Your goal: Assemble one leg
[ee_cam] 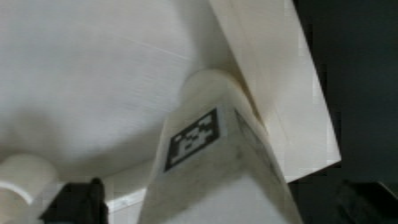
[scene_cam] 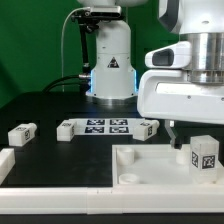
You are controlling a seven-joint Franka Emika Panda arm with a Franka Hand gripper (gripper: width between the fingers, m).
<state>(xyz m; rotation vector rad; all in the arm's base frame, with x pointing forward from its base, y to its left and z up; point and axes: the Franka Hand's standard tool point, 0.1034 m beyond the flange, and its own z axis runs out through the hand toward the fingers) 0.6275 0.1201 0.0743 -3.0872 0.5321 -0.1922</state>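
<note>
A white leg (scene_cam: 207,157) with a black-and-white tag stands upright on the right part of the large white square board (scene_cam: 150,160). My gripper (scene_cam: 203,137) hangs right over it, jaws apart on either side. One dark finger (scene_cam: 172,130) is clear of the leg's side; the other is off the exterior view's right edge. In the wrist view the tagged leg (ee_cam: 199,140) fills the space between the jaws of the gripper (ee_cam: 210,208), with a gap to the dark finger (ee_cam: 80,200). Whether the leg sits in a corner socket is hidden.
Three loose legs (scene_cam: 22,133) (scene_cam: 68,130) (scene_cam: 148,127) lie on the dark table beside the marker board (scene_cam: 105,125). An open round socket (scene_cam: 128,178) shows on the square board. White L-shaped border strips (scene_cam: 60,195) run along the front and left. The robot base (scene_cam: 110,60) stands behind.
</note>
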